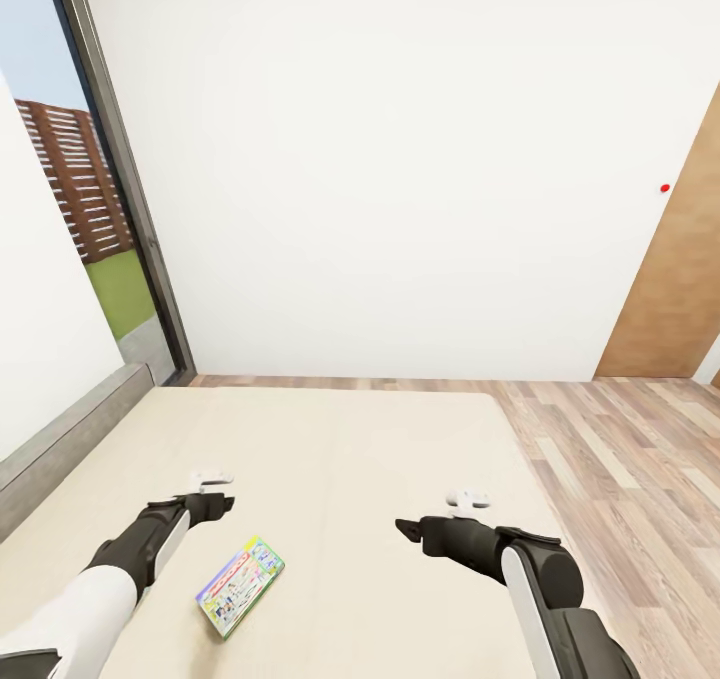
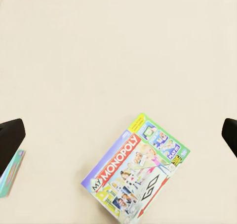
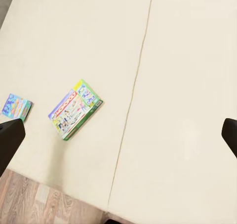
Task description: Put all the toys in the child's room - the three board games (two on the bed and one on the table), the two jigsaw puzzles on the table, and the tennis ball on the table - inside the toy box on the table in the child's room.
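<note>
Monopoly board game [image 1: 240, 585] lies flat on the beige bed [image 1: 330, 459], near the bed's close edge, between the two arms and closer to the left one. The left wrist view shows its lid [image 2: 136, 167] up close, and the words "My Monopoly" can be read there. That view also shows the corner of a second, bluish game box [image 2: 12, 173] just beside one dark fingertip. In the right wrist view both boxes lie apart from each other on the mattress, the small blue one [image 3: 16, 107] near the bed's edge.

The left hand [image 1: 212, 479] hangs above the bed with its fingers wide apart, holding nothing. The right hand [image 1: 470, 501] is spread open too.

A thin seam [image 3: 138, 80] runs down the mattress. Past the bed are a wood-plank floor [image 1: 620, 439], a white wall [image 1: 400, 159], a tall grey-framed window [image 1: 110, 179] and a brown door [image 1: 675, 279].
</note>
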Robot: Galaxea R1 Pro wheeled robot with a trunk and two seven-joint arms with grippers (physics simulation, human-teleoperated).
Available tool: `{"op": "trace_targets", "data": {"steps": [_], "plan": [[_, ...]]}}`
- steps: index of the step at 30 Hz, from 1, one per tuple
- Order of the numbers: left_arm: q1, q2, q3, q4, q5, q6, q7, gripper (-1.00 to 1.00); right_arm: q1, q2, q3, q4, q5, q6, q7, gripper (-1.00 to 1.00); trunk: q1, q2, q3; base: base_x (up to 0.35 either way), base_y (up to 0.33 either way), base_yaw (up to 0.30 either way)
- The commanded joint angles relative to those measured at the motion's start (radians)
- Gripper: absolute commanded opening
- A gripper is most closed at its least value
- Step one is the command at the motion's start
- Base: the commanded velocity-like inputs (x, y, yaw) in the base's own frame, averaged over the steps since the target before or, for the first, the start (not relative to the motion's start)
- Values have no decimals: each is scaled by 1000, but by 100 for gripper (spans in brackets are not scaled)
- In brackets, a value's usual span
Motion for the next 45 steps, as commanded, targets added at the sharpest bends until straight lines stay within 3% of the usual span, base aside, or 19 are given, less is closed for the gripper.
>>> {"op": "trace_targets", "data": {"steps": [1, 45], "plan": [[0, 0, 6, -2, -1, 8, -6, 100, -1, 0, -1, -1, -6, 5, -3, 100, 1, -2, -2, 0, 22, 0], [0, -3, 6, -1, -3, 11, -7, 100, -1, -12, -15, 0, -7, 6, -2, 100, 1, -2, -2, 0, 85, 0]]}}
